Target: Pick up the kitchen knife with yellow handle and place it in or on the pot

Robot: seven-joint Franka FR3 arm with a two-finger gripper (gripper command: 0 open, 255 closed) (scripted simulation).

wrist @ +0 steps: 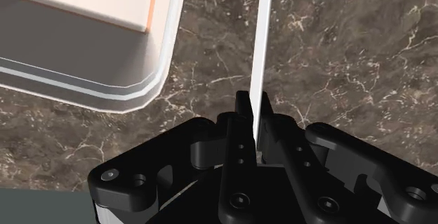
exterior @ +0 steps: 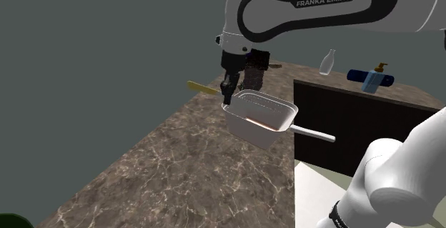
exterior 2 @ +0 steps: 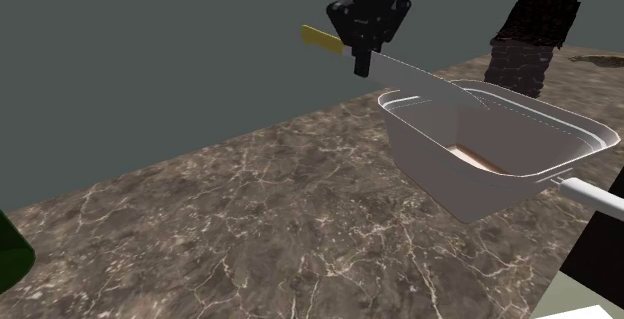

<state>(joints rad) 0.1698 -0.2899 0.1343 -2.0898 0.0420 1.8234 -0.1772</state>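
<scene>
Over the brown marble counter [exterior 2: 230,227], the gripper [exterior 2: 362,62] pinches the knife [exterior 2: 410,71] by its blade, level and just beside the pot [exterior 2: 440,172], its length running along the pot's rim, not yet above it.

Shoulder camera looks down from behind the arm [exterior: 314,5]; second sits nearer, lower; wrist faces down. All show the pot [exterior: 251,128].

I hold the knife [exterior 2: 425,79] edge-on between my gripper's [exterior 2: 362,64] fingers, clear of the counter and roughly level. Its yellow handle sticks out one side and its long pale blade the other, just beside the pot [exterior 2: 440,172], above its rim. The pot is pale and squarish, with rounded corners, a straight handle and a pale cream-pink floor edged in orange-brown.
</scene>
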